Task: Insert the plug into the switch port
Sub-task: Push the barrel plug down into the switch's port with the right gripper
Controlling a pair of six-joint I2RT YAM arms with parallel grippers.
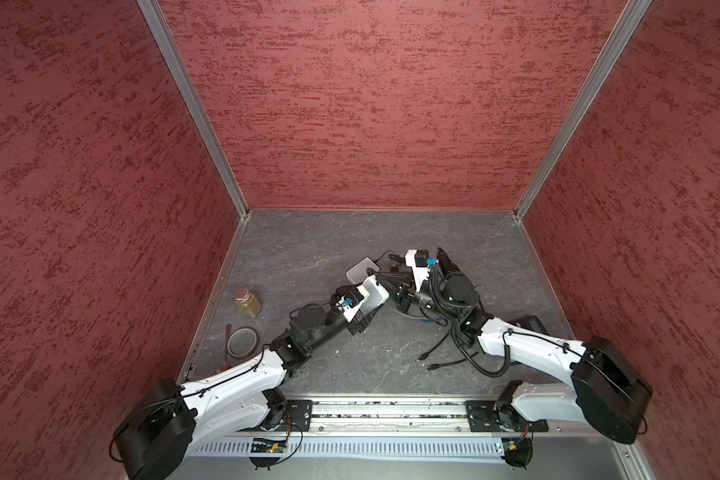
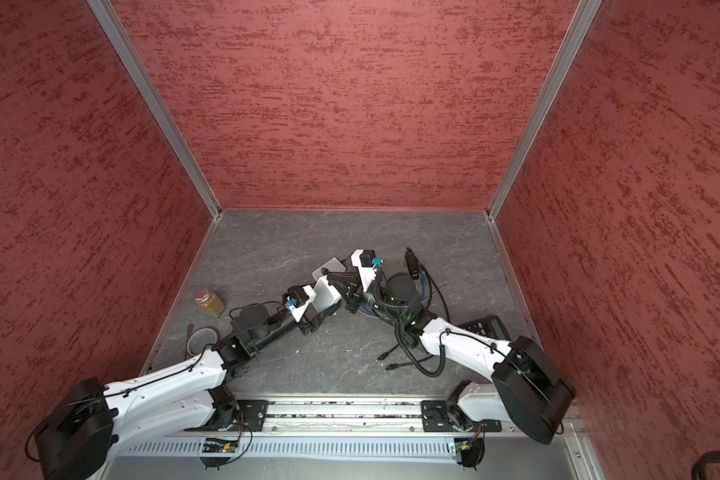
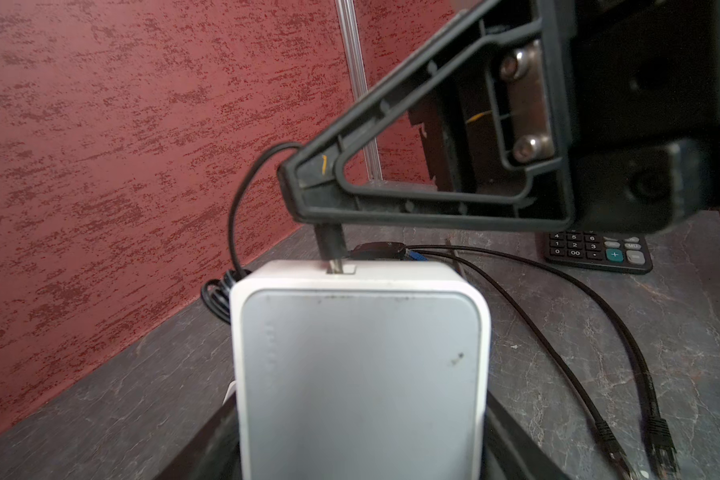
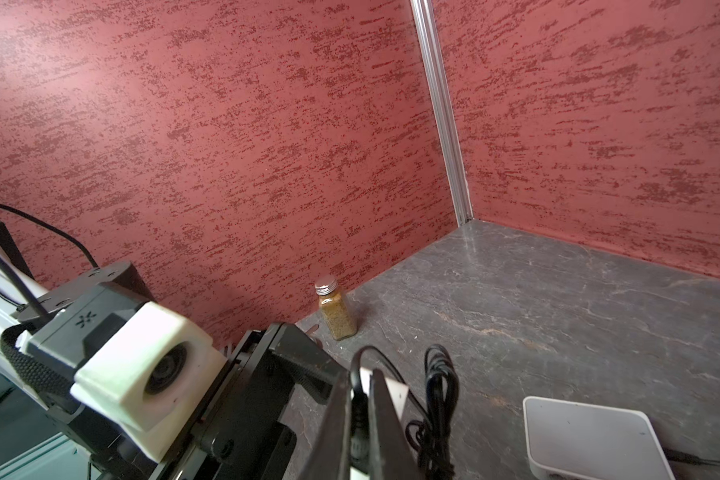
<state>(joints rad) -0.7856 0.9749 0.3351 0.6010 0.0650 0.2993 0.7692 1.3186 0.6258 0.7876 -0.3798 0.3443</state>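
My left gripper (image 3: pixel 360 457) is shut on the switch (image 3: pixel 358 374), a white square box with a grey face, and holds it up off the table; in both top views it shows at mid-table (image 1: pixel 376 294) (image 2: pixel 327 294). My right gripper (image 4: pixel 360 388) is shut on the black plug (image 4: pixel 358 419). In the left wrist view the plug (image 3: pixel 329 243) points down at the switch's upper edge, with its metal tip in the mouth of the port (image 3: pixel 342 268). How deep it sits I cannot tell. The plug's thin black cable (image 3: pixel 235 208) loops away to a coil.
A second white box (image 1: pixel 360 268) lies on the table behind the switch. A spice jar (image 1: pixel 248 302) and a tape roll (image 1: pixel 243 340) stand at the left wall. Loose black cables (image 1: pixel 441 357), a calculator (image 3: pixel 599 251) and a black device (image 1: pixel 445 262) lie on the right.
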